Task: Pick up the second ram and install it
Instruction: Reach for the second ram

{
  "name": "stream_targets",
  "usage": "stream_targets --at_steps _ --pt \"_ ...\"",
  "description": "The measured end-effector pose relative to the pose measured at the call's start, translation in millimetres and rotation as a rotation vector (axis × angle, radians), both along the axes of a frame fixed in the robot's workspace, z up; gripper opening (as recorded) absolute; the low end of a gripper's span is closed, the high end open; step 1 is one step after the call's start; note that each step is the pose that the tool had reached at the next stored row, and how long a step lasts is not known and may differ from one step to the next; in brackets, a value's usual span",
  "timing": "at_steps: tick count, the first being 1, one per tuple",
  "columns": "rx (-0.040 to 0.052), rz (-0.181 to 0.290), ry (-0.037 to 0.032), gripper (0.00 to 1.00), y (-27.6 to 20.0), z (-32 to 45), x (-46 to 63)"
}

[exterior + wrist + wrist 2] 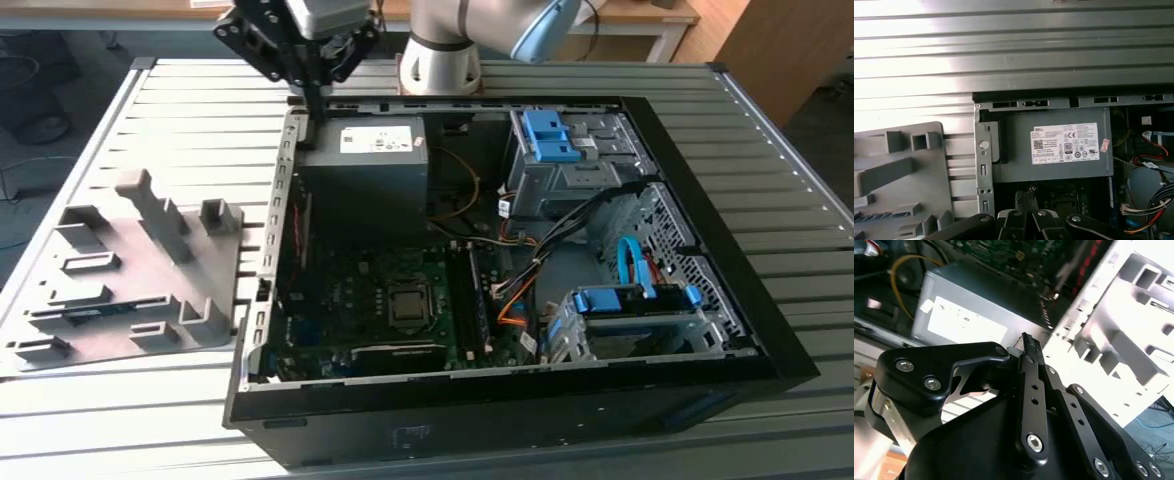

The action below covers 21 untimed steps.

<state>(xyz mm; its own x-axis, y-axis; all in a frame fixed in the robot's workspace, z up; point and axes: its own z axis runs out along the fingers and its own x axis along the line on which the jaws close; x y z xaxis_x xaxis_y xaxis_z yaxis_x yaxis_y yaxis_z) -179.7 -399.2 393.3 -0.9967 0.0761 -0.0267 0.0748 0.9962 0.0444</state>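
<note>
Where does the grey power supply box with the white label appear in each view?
Exterior view: power supply box, in the case corner at the exterior view's left, below the pincer.
Second wrist view: power supply box, just beyond the pincer.
First wrist view: power supply box, beyond the pincer.
Shared landmark: grey tray beside the case.

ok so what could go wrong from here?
1. The shut hand hangs right over the case wall beside the power supply; going straight down would probably hit metal.
2. The grey tray has tall posts around its slots, which could catch the hand.
3. Loose orange and black cables lie beside the memory slots, a likely snag.
</note>
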Motion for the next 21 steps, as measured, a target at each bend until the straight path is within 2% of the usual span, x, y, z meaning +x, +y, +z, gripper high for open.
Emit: stream_targets --at_steps 3,6,16,21 --pt "0.0002 0.0 -0.0005 0.1 -0.9 -0.1 -12.4" --pt "0.0001 0.0 -0.0004 0.1 -3.5 0.0 -20.3" --pt "0.0001 0.0 -0.0005 0.1 -11.3 -0.1 -40.5" --pt "0.0 0.0 -0.0004 0.1 -18.2 0.0 -48.4"
